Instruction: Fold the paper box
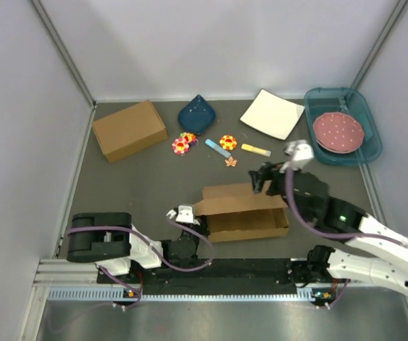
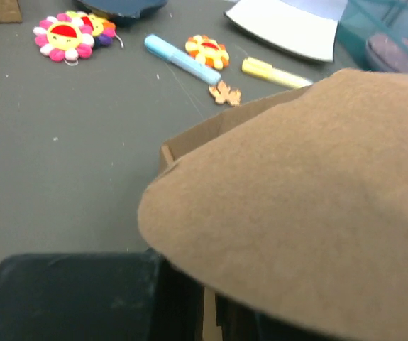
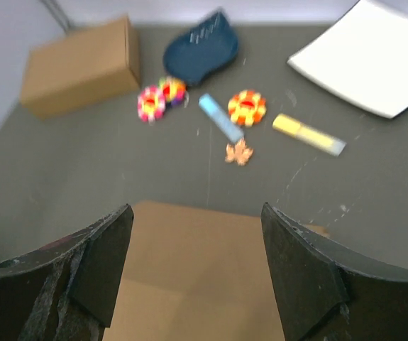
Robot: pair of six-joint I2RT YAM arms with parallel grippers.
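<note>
Near middle of dark grey bench (image 1: 154, 185): plain brown cardboard paper box (image 1: 250, 222), a shallow mailer with creased flaps. Partly folded, front wall upright, wide lid flap raised along the far side.

Left end effector (image 1: 183, 212) at the left end of that box, touching the flap's corner. Fingers pressed together. Cannot tell whether any cardboard is caught between them, since the left wrist view is filled with blurred brown flap.

Right end effector (image 3: 196, 277) above the box's far right part, black fingers (image 3: 97, 270) spread wide, gripping nothing, flap surface showing between them.

Beyond the box:
- far left, deeper brown cardboard box (image 1: 129, 130)
- dark blue teardrop dish (image 1: 196, 114)
- three bright flower toys (image 1: 182, 144)
- light blue marker (image 1: 217, 148)
- yellow marker (image 1: 255, 150)
- small orange leaf (image 1: 230, 162)
- white square plate (image 1: 272, 114)
- far right, teal plastic tray (image 1: 329, 99) holding pink spotted plate (image 1: 338, 131)
</note>
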